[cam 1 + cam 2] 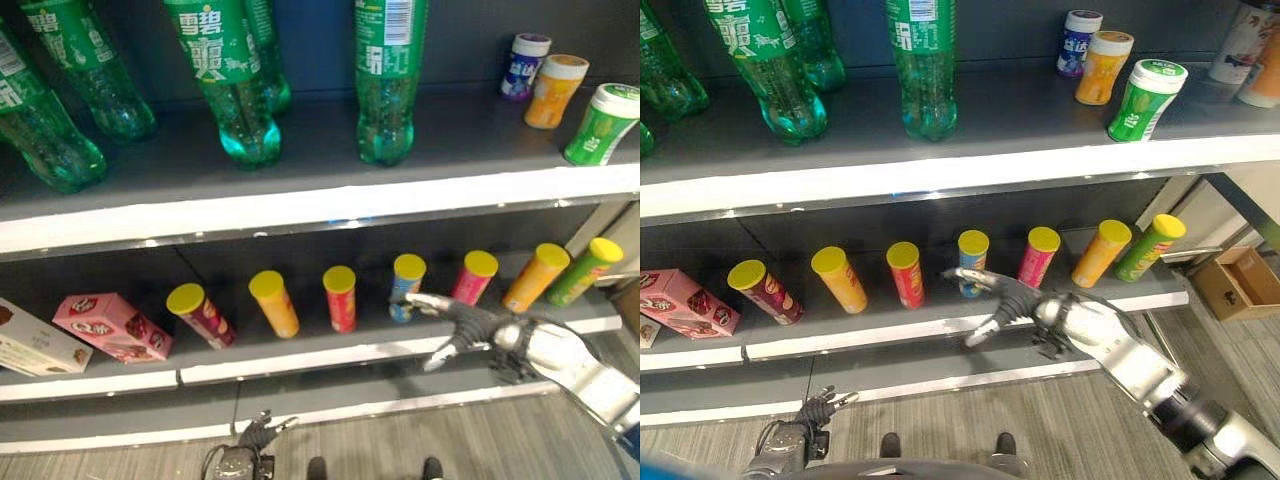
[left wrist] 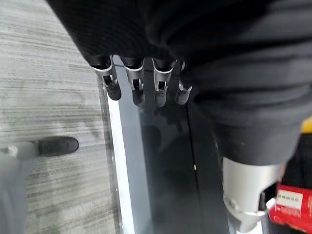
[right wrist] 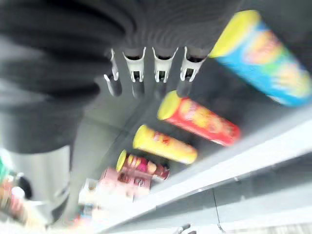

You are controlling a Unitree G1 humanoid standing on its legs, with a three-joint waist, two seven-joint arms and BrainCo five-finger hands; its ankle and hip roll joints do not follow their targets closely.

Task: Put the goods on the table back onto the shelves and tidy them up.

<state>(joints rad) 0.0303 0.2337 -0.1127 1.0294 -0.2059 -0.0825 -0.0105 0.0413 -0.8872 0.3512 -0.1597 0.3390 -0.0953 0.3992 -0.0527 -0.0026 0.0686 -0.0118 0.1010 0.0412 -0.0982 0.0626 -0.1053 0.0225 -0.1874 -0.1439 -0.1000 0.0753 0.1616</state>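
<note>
Seven chip cans (image 1: pixel 341 298) standing in a row on the lower shelf (image 1: pixel 300 358), yellow lids leaning outward, right hand (image 1: pixel 452 322) hovering relaxed, unclenched, beside the blue can (image 1: pixel 404 287), left hand (image 2: pixel 141 83) hanging loose.

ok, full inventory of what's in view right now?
soda bottles: several, green, upper shelf, left to middle
small jars: one blue-white, one orange, one green, upper shelf at right; more at the right eye view's far right edge
chip cans: seven, yellow lids, lower shelf in a row: dark red, orange, red, blue, pink, orange, green
pink box: one, lower shelf, left of the cans
white box: one, lower shelf, far left
cardboard box: one, brown, open, on the floor right of the shelves
shelves: dark boards, white front edges
left hand: hanging well above the floor in front of the shelves, fingers relaxed
right hand: open, fingers straight, at the blue can
</note>
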